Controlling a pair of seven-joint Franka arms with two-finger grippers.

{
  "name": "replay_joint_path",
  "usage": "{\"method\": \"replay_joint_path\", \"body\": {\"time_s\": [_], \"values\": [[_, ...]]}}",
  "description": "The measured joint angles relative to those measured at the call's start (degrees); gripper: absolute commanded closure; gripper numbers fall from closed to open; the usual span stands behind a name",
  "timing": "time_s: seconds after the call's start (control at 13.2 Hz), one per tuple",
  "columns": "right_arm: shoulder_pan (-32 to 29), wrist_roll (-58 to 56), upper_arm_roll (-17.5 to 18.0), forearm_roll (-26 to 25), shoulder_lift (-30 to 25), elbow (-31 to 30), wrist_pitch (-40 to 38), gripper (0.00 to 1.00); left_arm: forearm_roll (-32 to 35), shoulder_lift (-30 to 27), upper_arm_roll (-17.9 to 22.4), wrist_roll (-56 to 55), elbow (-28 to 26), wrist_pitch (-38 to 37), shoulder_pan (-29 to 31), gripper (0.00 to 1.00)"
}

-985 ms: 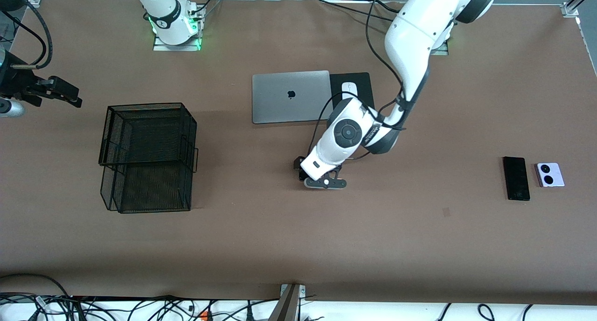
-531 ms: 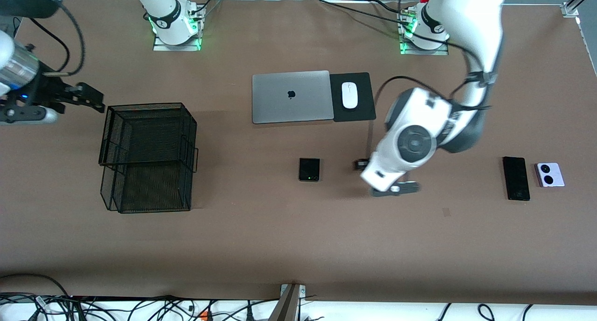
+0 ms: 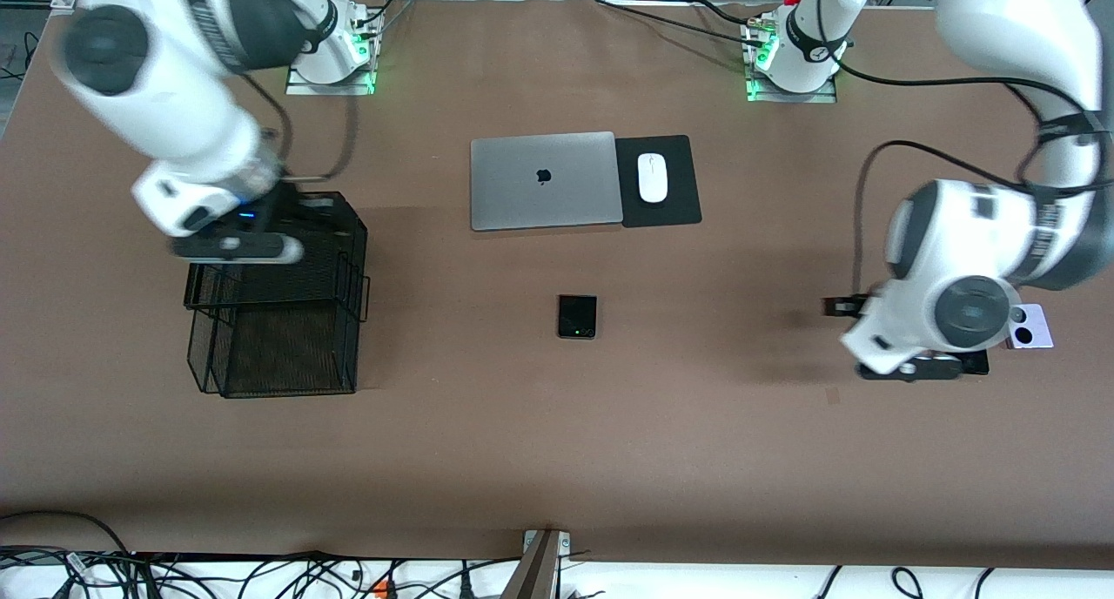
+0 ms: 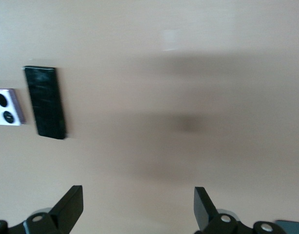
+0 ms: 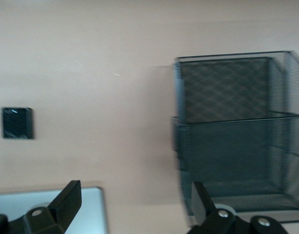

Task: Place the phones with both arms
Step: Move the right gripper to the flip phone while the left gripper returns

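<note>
1. The left gripper point(image 4: 138, 209) hangs over the counter point(image 3: 714, 460) at the left arm's end, its fingers point(image 4: 70, 204) spread wide and holding nothing.
2. Just beside it lie the slab phone point(image 4: 45, 102) and the lilac flip phone point(image 4: 7, 107), close together side by side; in the front view the wrist hides most of the slab.
3. The right gripper point(image 5: 135, 207) hovers over the wire basket point(image 3: 277, 294), also wide open and empty.
4. The black flip phone point(image 3: 577, 316) lies alone mid-counter, nearer the front camera than the laptop point(image 3: 545, 179) and mouse point(image 3: 652, 178), well apart from both arms.
5. The step in hand looks like the left arm's reach for the slab. To do it well, centre the gripper over the slab and turn the fingers across its narrow width.
6. Come straight down, so a finger does not nudge the lilac phone, which sits very close.
7. The right arm could then fetch the black flip phone, which has free space all round it.
</note>
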Motion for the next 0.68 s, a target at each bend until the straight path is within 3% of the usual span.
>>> {"method": "replay_joint_path", "body": {"time_s": [0.3,0.68], "values": [[9.86,16.87,-0.01,-0.07,10.81,10.66,1.57,0.00,0.01,0.00,-0.06,7.11,-2.29,4.42,8.93,0.00],[18.55,21.28,-0.27,-3.11,24.62,23.68,2.50,0.00,0.02,0.49,-0.11,18.75,-10.51,21.06,16.69,0.00]]}}
